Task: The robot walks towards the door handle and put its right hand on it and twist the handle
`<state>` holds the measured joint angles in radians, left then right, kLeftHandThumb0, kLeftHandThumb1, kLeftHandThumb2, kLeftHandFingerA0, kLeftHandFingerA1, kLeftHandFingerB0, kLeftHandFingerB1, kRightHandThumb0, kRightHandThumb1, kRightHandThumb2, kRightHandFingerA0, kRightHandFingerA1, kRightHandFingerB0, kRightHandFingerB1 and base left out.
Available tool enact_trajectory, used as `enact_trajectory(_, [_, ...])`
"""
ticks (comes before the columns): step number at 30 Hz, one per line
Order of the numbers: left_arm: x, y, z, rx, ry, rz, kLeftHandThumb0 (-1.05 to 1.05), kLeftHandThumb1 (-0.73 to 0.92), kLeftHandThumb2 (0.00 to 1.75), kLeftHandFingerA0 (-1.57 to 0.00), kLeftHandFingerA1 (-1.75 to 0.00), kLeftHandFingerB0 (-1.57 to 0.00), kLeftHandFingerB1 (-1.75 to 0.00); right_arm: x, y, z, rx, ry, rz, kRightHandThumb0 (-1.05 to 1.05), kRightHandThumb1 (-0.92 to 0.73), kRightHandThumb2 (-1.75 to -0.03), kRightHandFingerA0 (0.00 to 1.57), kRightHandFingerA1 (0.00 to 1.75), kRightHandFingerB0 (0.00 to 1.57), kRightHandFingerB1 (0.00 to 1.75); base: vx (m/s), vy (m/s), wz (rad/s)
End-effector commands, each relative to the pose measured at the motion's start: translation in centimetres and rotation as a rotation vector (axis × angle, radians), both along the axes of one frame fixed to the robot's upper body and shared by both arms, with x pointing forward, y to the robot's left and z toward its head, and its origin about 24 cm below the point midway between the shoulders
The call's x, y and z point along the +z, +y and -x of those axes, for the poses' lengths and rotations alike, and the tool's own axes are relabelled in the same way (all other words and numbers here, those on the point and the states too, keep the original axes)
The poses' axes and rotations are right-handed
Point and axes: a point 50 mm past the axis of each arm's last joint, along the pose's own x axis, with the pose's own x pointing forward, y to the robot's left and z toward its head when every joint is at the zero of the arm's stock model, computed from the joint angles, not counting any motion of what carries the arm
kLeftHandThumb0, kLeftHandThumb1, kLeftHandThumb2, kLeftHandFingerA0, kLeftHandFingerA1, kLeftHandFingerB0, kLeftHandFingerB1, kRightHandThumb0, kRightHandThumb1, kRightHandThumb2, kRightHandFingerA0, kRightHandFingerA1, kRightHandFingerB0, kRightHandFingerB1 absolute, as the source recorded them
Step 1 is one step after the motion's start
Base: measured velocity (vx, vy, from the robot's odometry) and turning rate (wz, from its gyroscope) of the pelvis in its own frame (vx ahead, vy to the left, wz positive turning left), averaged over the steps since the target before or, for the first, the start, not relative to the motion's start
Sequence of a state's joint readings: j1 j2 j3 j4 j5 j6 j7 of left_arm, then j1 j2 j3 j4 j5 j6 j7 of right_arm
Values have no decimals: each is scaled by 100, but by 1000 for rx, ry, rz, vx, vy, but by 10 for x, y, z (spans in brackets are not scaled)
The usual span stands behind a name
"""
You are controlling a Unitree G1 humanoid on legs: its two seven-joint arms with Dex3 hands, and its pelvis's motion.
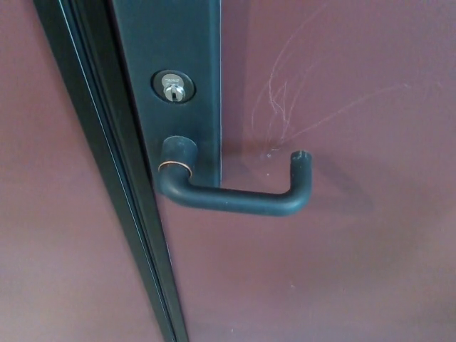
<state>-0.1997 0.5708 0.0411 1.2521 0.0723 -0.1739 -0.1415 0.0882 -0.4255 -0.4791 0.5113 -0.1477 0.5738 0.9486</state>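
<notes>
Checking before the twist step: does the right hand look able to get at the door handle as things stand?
Probably yes. The door handle stands out from the door with nothing in front of its grip bar or its free end on the right side. Neither hand is in view, though, so how near it is cannot be judged.

Matt black handle [235, 198], shiny metal keyhole [173, 89], scratched door [335, 235].

A doorway inside a building — whether home or office cannot be told. A maroon door [342, 271] fills the view, faintly scratched above its black lever handle [228, 196]. A keyed lock cylinder [173, 87] sits above the handle on a black plate [178, 35] — a dark frame edge [114, 199] runs left of it.
</notes>
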Motion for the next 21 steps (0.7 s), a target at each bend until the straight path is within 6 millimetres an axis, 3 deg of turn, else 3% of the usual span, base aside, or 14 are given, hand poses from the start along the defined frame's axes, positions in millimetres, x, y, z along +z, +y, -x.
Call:
enact_trajectory(1, [-13, -5, 17, 65, 21, 61, -28, 57, 57, -76, -52, -59, -44, -83, 55, 13, 100, 220, 485, -91, -69, -74, 14, 35, 9, 21, 0, 0, 0])
enact_trajectory(2, [-12, -6, 15, 66, 17, 60, -28, 57, 57, -76, -52, -59, -44, -86, 60, 15, 93, 209, 496, -87, -63, -93, 9, 42, 6, 25, 0, 0, 0])
enact_trajectory(3, [-11, -5, 14, 66, 14, 56, -28, 57, 57, -76, -52, -59, -44, -88, 64, 17, 111, 198, 508, -81, -77, -64, 17, 32, 7, 20, 0, 0, 0])
enact_trajectory(4, [-10, -5, 13, 64, 11, 50, -28, 57, 57, -76, -52, -59, -44, -90, 67, 20, 149, 188, 521, -82, -61, -100, 14, 47, 0, 22, 0, 0, 0])
enact_trajectory(7, [-10, -5, 11, 64, 7, 50, -28, 57, 57, -77, -53, -59, -45, -91, 68, 21, 177, 185, 522, -82, -61, -100, 14, 47, 0, 21, 0, 0, 0])
enact_trajectory(8, [-10, -5, 10, 64, 8, 51, -28, 57, 57, -77, -53, -59, -45, -91, 67, 21, 184, 183, 527, -83, -71, -68, 15, 34, 5, 19, 0, 0, 0])
enact_trajectory(13, [-9, -7, 7, 37, 28, 48, -27, 57, 57, -75, -52, -58, -44, -91, 67, 19, 214, 176, 528, -81, -77, -63, 16, 31, 4, 21, 0, 0, 0])
enact_trajectory(14, [-9, -7, 6, 43, 28, 55, -28, 57, 57, -75, -52, -57, -44, -90, 66, 19, 203, 174, 515, -81, -60, -99, 16, 48, 0, 20, 0, 0, 0])
enact_trajectory(15, [-11, -7, 10, 44, 37, 56, -28, 57, 57, -74, -52, -57, -44, -91, 65, 23, 199, 180, 510, -81, -59, -99, 16, 48, 0, 20, 0, 0, 0])
enact_trajectory(16, [-11, -6, 12, 40, 44, 56, -37, 46, 73, -68, -61, -52, -53, -92, 64, 26, 196, 185, 507, -84, -61, -92, 7, 40, 4, 23, 0, 0, 0])
enact_trajectory(17, [-12, -6, 13, 38, 45, 56, -37, 46, 73, -68, -61, -52, -53, -92, 64, 26, 200, 186, 510, -81, -76, -64, 16, 31, 5, 20, 0, 0, 0])
enact_trajectory(19, [-12, -6, 14, 40, 46, 57, -37, 46, 73, -68, -61, -52, -53, -92, 64, 25, 222, 185, 525, -82, -76, -63, 17, 31, 5, 21, 0, 0, 0])
enact_trajectory(20, [-13, -6, 17, 39, 49, 55, -37, 46, 73, -68, -61, -51, -53, -92, 64, 27, 230, 185, 530, -84, -61, -95, 9, 42, 7, 22, 0, 0, 0])
enact_trajectory(21, [-14, -6, 18, 38, 50, 54, -38, 46, 74, -68, -61, -52, -53, -93, 64, 27, 240, 189, 537, -84, -68, -68, 15, 34, 6, 19, 0, 0, 0])
